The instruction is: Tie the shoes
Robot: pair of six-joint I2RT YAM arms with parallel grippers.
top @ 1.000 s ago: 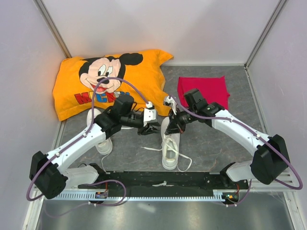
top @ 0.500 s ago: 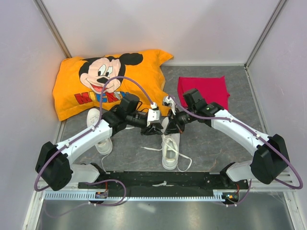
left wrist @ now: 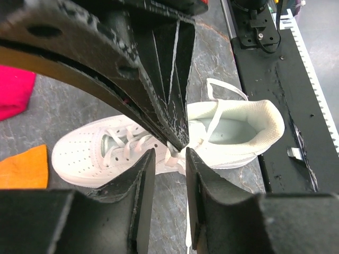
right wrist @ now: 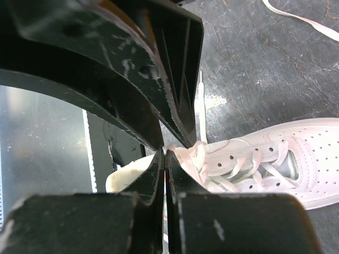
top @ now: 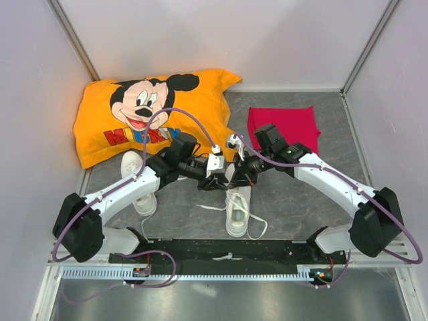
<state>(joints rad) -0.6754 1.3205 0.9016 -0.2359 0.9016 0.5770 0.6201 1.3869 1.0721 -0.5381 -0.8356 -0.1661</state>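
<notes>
On the table point(top: 301, 200), in front of the pillow point(top: 100, 127), we see the left arm point(top: 120, 194) swung further toward the centre than a second ago. Both pincers now crowd over one shoe point(top: 237, 212), while the right arm point(top: 334, 180) has not moved. We judge this to be a lace being passed across, with no knot formed yet. That shoe lies mid-table, its long axis running near to far, toe to the far side and heel toward the arm bases. The other shoe point(top: 144, 200) sits to the left, partly under the left arm. The right pincer point(right wrist: 165, 154) is clenched on a lace point(right wrist: 185, 152) beside the tongue. The left pincer point(left wrist: 169, 154) stands part-released, slightly narrower than before, its jaws astride a strand but not yet pinching it.
</notes>
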